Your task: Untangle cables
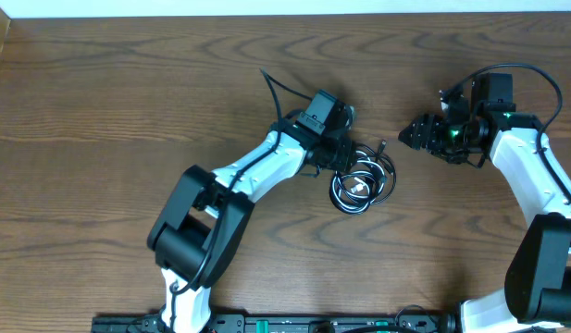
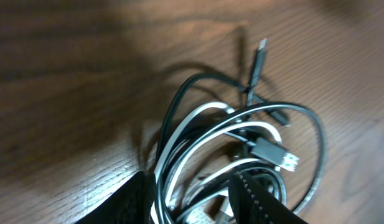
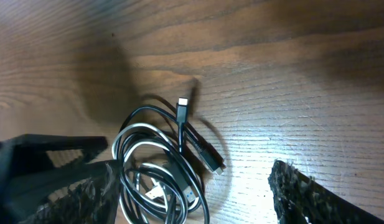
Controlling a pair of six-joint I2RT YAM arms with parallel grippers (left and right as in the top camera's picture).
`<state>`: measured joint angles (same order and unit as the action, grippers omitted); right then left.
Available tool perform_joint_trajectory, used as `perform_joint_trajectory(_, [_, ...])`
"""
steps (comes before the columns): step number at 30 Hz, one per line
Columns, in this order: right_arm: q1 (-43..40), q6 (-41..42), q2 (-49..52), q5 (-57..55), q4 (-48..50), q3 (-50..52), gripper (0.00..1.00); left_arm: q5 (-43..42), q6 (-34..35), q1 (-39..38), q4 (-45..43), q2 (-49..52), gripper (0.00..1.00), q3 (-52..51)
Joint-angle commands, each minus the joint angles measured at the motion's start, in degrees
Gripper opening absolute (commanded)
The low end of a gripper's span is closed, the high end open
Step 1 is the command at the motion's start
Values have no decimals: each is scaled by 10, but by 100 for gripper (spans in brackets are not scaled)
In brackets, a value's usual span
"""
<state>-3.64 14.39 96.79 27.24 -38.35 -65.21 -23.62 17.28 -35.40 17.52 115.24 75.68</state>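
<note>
The cables (image 1: pixel 361 180) lie as one tangled coil in the middle of the table, black (image 2: pixel 179 102) and white (image 2: pixel 201 115) strands looped together. A black plug end (image 2: pixel 260 53) sticks out past the coil. My left gripper (image 1: pixel 346 157) sits over the coil's left edge. In its wrist view, the left gripper (image 2: pixel 192 202) is partly open above several strands, holding nothing. My right gripper (image 1: pixel 405 137) hovers open just right of the coil. Its wrist view shows the coil (image 3: pixel 157 171) under its left finger (image 3: pixel 73 193), with nothing held.
Bare wood table (image 1: pixel 128 102) lies all around the coil. A thick black arm wire (image 1: pixel 274 88) arcs behind the left wrist. The left arm's gripper (image 3: pixel 42 155) shows at the left edge of the right wrist view, close to the right gripper's left finger.
</note>
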Motion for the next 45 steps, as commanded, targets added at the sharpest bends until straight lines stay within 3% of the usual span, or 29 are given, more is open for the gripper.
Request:
perform_joint_trajectory(1, [0,-12,-6,7,-2,-7,73,3,9,-7,-6,24,43,4])
perform_joint_trajectory(8, [0,-13,-6,8,-12,-7,74,28,9,-5,-12,28,27,4])
perform_joint_trajectory(25, [3,-29,-6,7,-15,-7,78,38,13,-7,-12,44,27,4])
perform_joint_trajectory(29, [3,-29,-6,7,-14,-7,78,33,13,-7,-16,44,13,4])
perform_joint_trajectory(36, [4,-29,-6,8,-16,-7,78,31,13,-10,-23,42,8,4])
perform_joint_trajectory(45, [31,-71,-6,54,-1,-7,80,-41,23,55,-22,-99,7,5])
